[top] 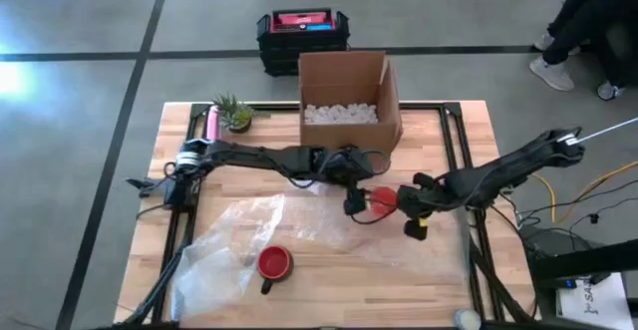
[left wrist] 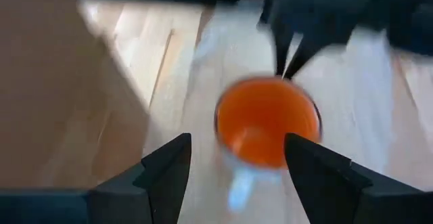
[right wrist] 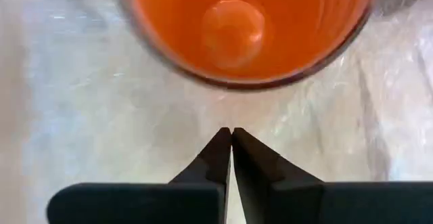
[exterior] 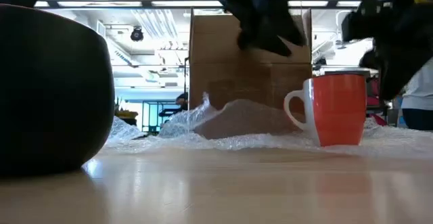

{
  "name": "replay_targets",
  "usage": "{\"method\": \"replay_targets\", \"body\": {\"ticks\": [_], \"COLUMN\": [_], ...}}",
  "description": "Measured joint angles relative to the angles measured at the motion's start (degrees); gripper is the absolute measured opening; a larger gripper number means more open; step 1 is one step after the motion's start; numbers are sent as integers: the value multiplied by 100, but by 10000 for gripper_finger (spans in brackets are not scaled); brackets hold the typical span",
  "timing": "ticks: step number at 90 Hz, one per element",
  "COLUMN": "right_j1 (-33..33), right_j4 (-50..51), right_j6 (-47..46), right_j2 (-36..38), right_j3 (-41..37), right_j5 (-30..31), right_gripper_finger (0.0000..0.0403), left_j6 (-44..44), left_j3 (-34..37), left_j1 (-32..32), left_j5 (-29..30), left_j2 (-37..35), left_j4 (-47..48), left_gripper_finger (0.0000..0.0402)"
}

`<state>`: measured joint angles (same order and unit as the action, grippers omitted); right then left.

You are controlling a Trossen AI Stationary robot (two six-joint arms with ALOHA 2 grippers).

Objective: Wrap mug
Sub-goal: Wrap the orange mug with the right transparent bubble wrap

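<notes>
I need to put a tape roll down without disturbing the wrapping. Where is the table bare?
Bare wood lies between the plant and the bubble wrap, and along the table's front right. Both grippers crowd the mug before the box.

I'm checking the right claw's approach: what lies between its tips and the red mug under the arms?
Only clear bubble wrap: the right wrist view shows the right claw, closed, just short of the mug with nothing else in between.
</notes>
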<state>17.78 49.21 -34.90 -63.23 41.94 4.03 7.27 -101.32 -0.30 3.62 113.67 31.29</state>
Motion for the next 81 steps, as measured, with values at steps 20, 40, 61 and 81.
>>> {"method": "replay_targets", "body": {"ticks": [20, 40, 61, 81], "right_j1": [98, 96, 96, 96], "right_j4": [495, 621, 599, 594], "right_j6": [-691, -1148, -1398, -1475], "right_j2": [223, 128, 116, 116], "right_j3": [100, 23, 17, 17], "right_j5": [-271, -102, 65, 506], "right_gripper_finger": [2, 18, 99, 170], "left_j6": [476, 730, 961, 1237], "left_j3": [510, 1654, 2076, 2186], "left_j1": [-224, -251, -253, -268], "left_j5": [7, 29, 328, 686], "left_j2": [-261, -261, -401, -1154], "left_j4": [2041, 1290, 1434, 1960], "left_gripper_finger": [206, 184, 160, 140]}}
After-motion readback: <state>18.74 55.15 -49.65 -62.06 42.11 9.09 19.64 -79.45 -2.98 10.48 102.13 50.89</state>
